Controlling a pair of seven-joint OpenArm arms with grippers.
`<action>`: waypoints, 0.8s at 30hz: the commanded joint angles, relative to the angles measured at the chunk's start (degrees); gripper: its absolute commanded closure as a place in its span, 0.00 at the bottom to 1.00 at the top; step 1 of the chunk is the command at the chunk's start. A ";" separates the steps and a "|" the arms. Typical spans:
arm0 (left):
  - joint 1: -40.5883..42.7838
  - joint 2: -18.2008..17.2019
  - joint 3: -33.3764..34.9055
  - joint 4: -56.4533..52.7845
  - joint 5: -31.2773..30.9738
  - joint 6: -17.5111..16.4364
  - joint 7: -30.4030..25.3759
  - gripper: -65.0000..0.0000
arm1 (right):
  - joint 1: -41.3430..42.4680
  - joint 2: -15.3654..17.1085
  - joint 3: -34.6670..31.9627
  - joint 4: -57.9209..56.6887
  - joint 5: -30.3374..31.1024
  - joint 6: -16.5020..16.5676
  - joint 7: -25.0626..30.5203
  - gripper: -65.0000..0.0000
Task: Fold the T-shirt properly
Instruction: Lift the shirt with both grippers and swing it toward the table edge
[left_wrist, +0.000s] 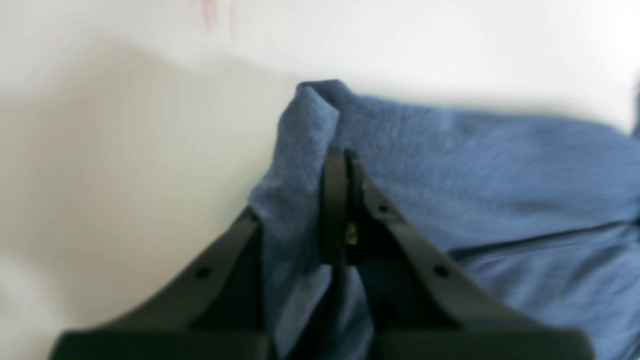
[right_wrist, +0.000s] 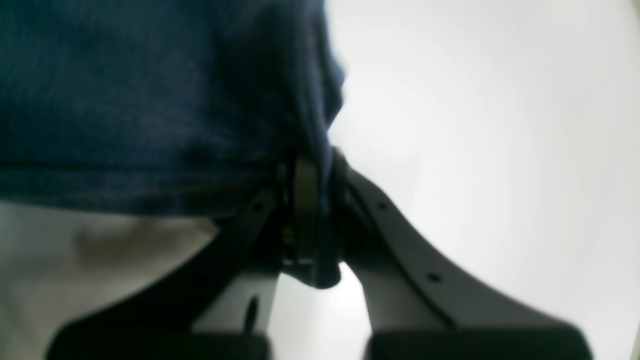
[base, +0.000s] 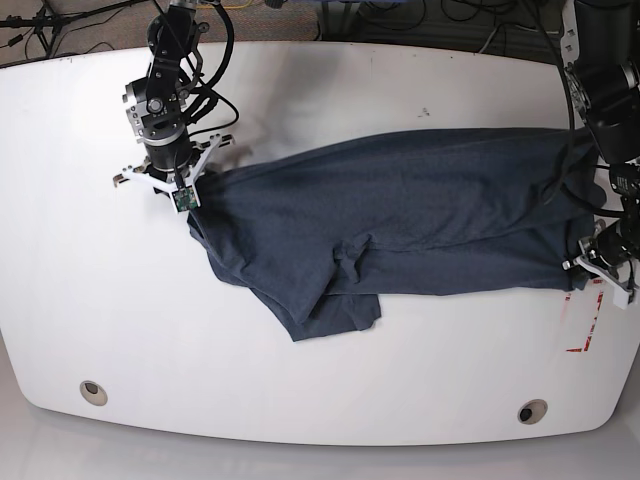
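T-shirt edges pinched by left gripper, right gripper

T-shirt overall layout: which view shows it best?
The base view: the whole T-shirt lies stretched between both grippers on the table. Each wrist view shows only the part of the shirt and table around its own jaws.

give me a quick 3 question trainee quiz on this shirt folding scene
1. True or false: both grippers are shut on the T-shirt.
2. What colour is the table? A) white B) black C) green
3. In the base view, which arm holds the shirt's left end?

Key:
1. True: left gripper and right gripper each pinch fabric.
2. A
3. The right arm.
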 joint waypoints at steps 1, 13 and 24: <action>-0.75 -0.36 -2.09 8.16 -1.16 -0.19 1.86 1.00 | 2.49 0.61 0.05 1.78 -0.18 -0.27 1.11 1.00; -0.75 2.01 -6.57 28.56 -1.07 -0.19 13.11 1.00 | 10.14 1.84 0.22 1.78 -0.27 -0.27 -2.23 1.00; -4.62 2.01 -8.24 37.53 -1.16 -0.10 16.98 1.00 | 22.18 6.15 0.05 -0.42 -0.27 -0.18 -5.22 1.00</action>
